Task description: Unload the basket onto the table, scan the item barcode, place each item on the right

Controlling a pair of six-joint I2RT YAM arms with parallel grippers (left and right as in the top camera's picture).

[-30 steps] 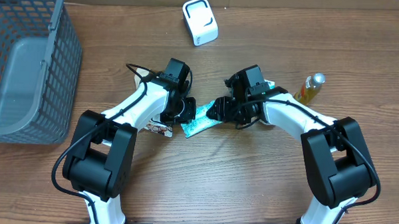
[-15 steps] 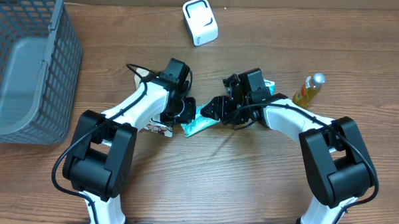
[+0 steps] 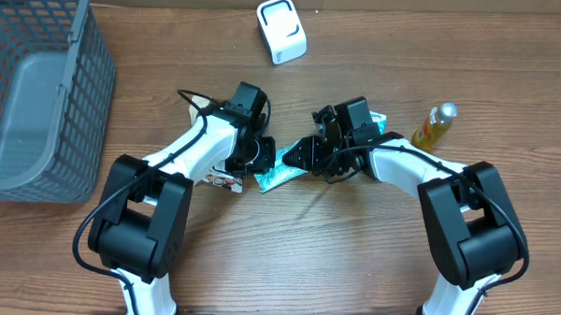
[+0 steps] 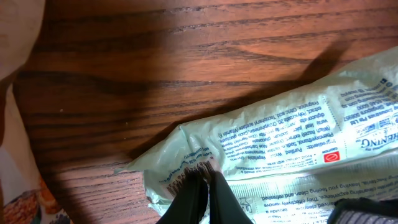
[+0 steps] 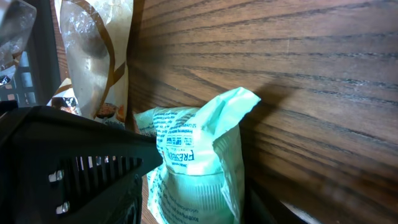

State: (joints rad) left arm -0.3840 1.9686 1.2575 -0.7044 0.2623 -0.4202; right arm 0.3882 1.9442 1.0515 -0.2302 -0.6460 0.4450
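A teal wipes packet [image 3: 276,175] lies between my two grippers at the table's middle. My left gripper [image 3: 264,160] is shut, its tips pinching the packet's end [image 4: 292,130] right at the printed barcode [image 4: 186,173]. In the left wrist view the gripper [image 4: 202,179] shows no gap. My right gripper [image 3: 296,156] comes from the right, and the packet's other end [image 5: 193,155] stands crumpled between its fingers [image 5: 87,165], touching both. A white scanner [image 3: 281,29] stands at the back of the table, apart from both arms.
A grey mesh basket [image 3: 92,67] fills the far left. A yellow bottle [image 3: 436,125] lies behind my right arm. A snack bag [image 3: 222,181] sits under my left arm, and it also shows as the snack bag [image 5: 93,50] in the right wrist view.
My right gripper has slid left onto the packet and its jaws have narrowed around it. The left arm and the packet have held still.
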